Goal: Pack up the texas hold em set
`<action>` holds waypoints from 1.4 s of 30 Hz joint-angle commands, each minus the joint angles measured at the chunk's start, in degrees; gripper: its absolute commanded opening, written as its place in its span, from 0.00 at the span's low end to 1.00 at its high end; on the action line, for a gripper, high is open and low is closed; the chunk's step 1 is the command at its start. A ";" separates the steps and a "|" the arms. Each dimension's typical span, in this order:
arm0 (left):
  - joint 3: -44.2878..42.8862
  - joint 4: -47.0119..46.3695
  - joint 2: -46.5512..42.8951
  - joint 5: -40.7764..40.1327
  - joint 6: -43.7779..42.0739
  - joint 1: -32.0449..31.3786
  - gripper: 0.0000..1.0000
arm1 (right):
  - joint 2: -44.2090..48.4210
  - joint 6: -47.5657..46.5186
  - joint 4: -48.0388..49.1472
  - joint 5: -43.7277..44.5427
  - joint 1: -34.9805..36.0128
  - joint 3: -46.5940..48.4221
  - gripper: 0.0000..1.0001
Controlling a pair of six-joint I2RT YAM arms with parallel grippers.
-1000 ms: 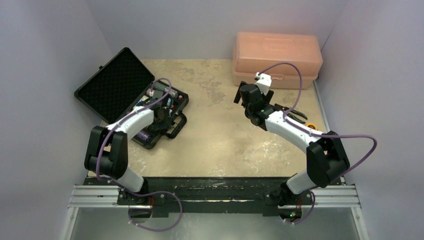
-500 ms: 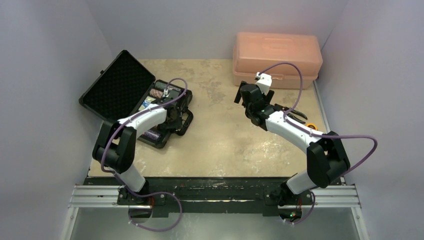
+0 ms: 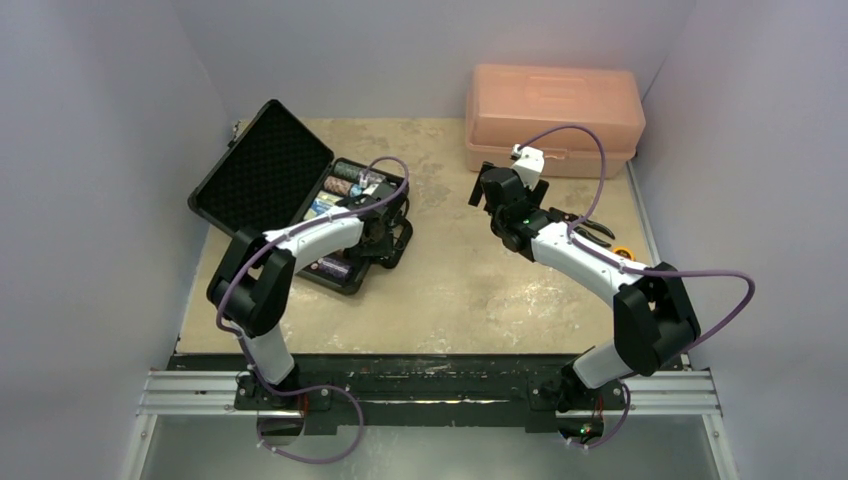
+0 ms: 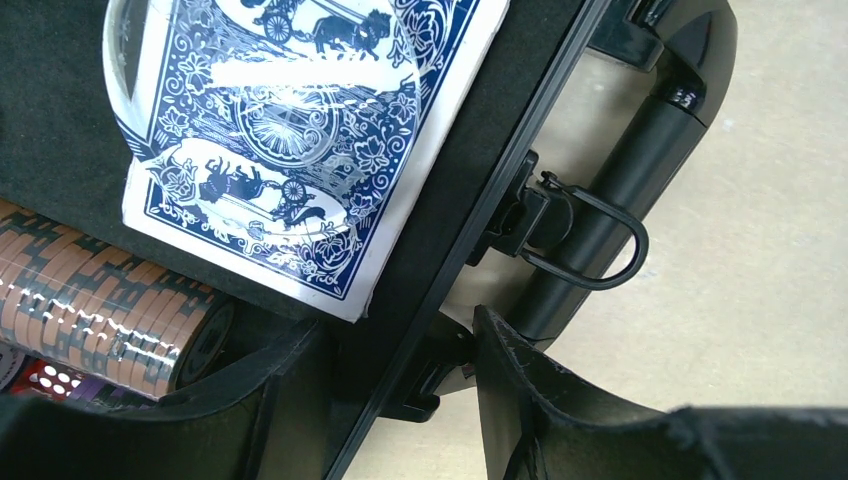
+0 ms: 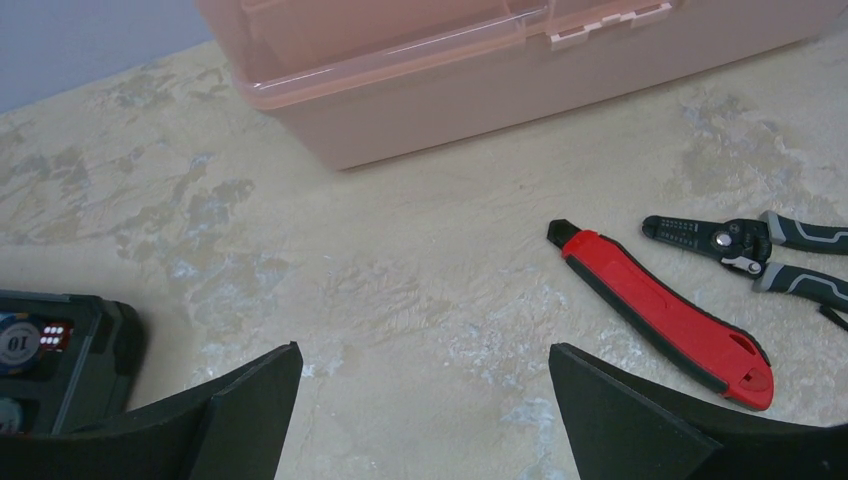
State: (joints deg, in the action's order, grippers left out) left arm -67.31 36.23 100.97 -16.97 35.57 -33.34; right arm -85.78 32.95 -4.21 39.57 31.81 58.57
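Briefcase (image 3: 262, 178) sits far left on the surface (image 3: 460, 270), lid propped open toward the far left wall. Left jaws straddle its front wall just beside the handle (image 4: 640, 150), one finger inside by the chip row (image 4: 100, 310) and blue card deck (image 4: 300, 150), one outside; they look clamped on that wall. The wall's long axis runs near-left to far-right, crosswise to the jaws. Right jaws wide open and empty, well apart near the pink toolbox (image 5: 500, 60). Left arm (image 3: 300, 235) is clearly nearer.
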 commanded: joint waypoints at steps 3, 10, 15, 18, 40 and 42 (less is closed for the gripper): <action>-1.63 -7.48 3.03 15.92 2.30 -8.58 0.08 | 2.50 -0.52 2.15 2.09 -0.25 -0.29 0.99; -1.62 -6.94 3.88 16.71 6.43 -13.97 0.09 | 2.80 -0.78 2.01 2.51 -0.32 -0.29 0.99; 1.07 -7.32 2.74 18.36 9.33 -18.00 0.11 | 2.98 -0.78 1.62 2.07 -0.27 -0.26 0.99; 2.57 -7.95 1.31 18.31 10.34 -19.62 0.15 | 2.83 -0.63 1.33 1.55 -0.29 -0.29 0.99; 3.46 -6.56 -13.22 16.26 2.01 -21.15 1.00 | 4.74 0.95 -4.69 -1.41 -0.27 -0.26 0.99; 3.43 -5.06 -16.66 15.66 0.69 -21.17 1.00 | 5.97 1.11 -5.22 -1.78 -0.33 -0.77 0.99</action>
State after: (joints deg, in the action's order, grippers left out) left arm -63.79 29.56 93.03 -6.39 37.82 -52.95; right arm -84.27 33.10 -7.88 37.82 31.79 58.50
